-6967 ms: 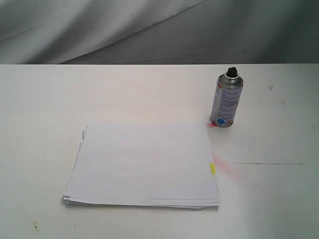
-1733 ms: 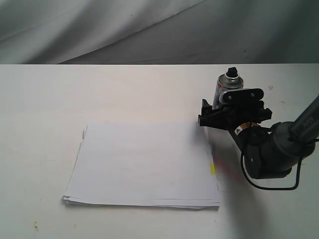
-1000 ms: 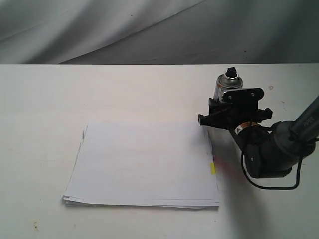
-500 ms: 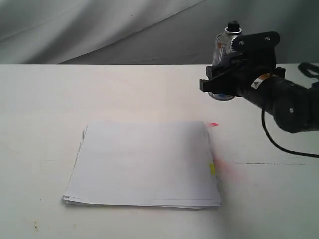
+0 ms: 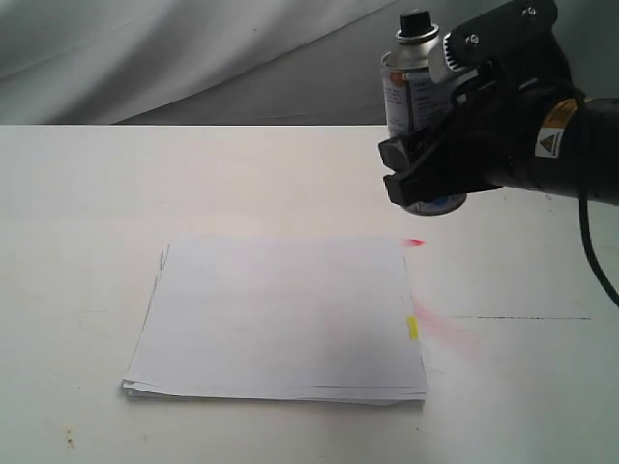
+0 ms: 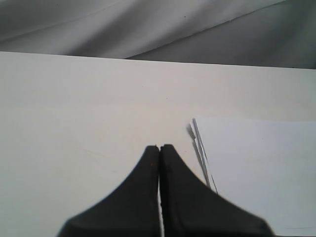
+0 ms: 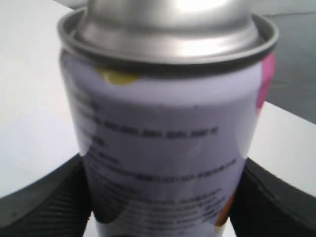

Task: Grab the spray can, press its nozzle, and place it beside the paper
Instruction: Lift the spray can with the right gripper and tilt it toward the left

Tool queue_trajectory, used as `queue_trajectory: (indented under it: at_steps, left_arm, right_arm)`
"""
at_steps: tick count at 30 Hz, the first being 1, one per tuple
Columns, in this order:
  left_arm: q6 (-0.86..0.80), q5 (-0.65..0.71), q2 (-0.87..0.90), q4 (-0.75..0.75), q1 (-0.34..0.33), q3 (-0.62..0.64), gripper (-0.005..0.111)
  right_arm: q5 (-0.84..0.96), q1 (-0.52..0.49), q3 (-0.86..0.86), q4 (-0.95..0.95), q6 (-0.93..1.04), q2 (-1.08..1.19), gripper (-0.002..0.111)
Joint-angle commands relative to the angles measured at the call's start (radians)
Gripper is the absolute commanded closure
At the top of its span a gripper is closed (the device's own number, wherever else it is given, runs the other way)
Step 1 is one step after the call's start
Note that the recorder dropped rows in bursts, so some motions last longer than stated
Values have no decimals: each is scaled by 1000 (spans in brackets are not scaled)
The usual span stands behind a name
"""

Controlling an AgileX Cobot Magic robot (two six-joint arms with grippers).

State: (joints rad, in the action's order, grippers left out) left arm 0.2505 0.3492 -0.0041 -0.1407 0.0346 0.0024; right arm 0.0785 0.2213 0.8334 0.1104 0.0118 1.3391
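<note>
The right arm reaches in level from the right. Its tool clamps the spray can upright above the tabletop, beyond the paper. The left tool is closed and empty.

Nothing legible (spray can print blurred)

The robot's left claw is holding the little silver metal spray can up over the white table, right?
Not the left: the right gripper holds the silver metal spray can above the white table, as the right wrist view shows. The left gripper is shut on nothing.
</note>
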Motion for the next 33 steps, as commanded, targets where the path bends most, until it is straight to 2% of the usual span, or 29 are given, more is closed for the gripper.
queue_trajectory:
  at_steps: [1,4,8,17,22,25,27,33]
  left_arm:
    - [4,-1,4,-4,5,-2,107]
    - [4,-1,4,-4,5,-2,107]
    - [4,-1,4,-4,5,-2,107]
    - [4,-1,4,-4,5,-2,107]
    - [4,-1,4,-4,5,-2,107]
    - [4,-1,4,-4,5,-2,107]
    - [4,-1,4,-4,5,-2,107]
    - [4,-1,4,-4,5,-2,107]
  right_arm:
    - [41,-1,6,22,5,-33,108]
    - [43,-1,6,26,5,-33,108]
    - [40,10,6,241,-88,-31,108]
    - [84,102,6,1023,-694,34,108]
    - [270,171,6,1442,-1104,103,108]
    - [388,222,6,1601,-1270,146,108]
    - [463,252,6,1634,-1329,174,108]
    - [653,325,6,1634,-1334,285,108]
